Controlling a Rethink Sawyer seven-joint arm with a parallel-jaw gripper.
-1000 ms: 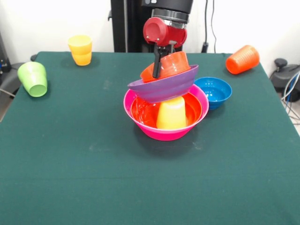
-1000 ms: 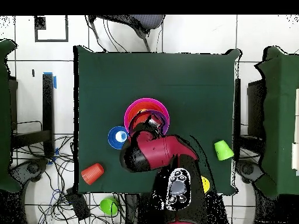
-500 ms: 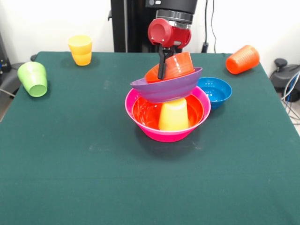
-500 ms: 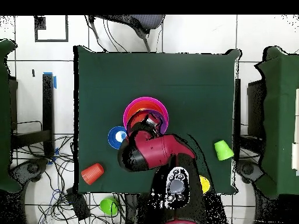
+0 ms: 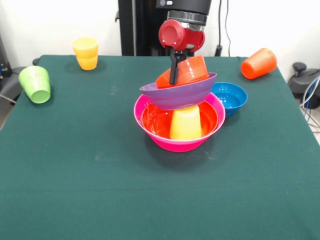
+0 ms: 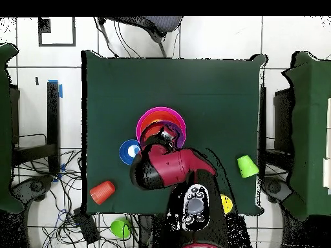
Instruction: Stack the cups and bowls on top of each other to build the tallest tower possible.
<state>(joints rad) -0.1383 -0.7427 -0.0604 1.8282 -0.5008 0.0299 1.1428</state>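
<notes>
The tower stands mid-table: a large pink bowl (image 5: 176, 141) holds an orange bowl (image 5: 154, 120) and an upturned yellow cup (image 5: 185, 123). A purple bowl (image 5: 178, 93) rests tilted on the cup, with a small orange bowl (image 5: 190, 70) tipped on top. My gripper (image 5: 174, 73) comes down from above and is shut on that small bowl's rim; one black finger (image 5: 173, 67) shows outside it, the other is hidden. In the overhead view the arm covers most of the tower, leaving the pink bowl's rim (image 6: 164, 115) showing.
A small blue bowl (image 5: 229, 97) (image 6: 130, 151) touches the pink bowl's side. An orange cup (image 5: 258, 63) (image 6: 102, 192) lies on its side at a far corner. Two nested yellow cups (image 5: 85, 53) stand and a green cup (image 5: 35, 84) (image 6: 246, 166) lies at the other side.
My gripper moved a little to the right in the front view with the small orange bowl. The purple bowl sits more level, and the pink bowl shifted slightly right.
</notes>
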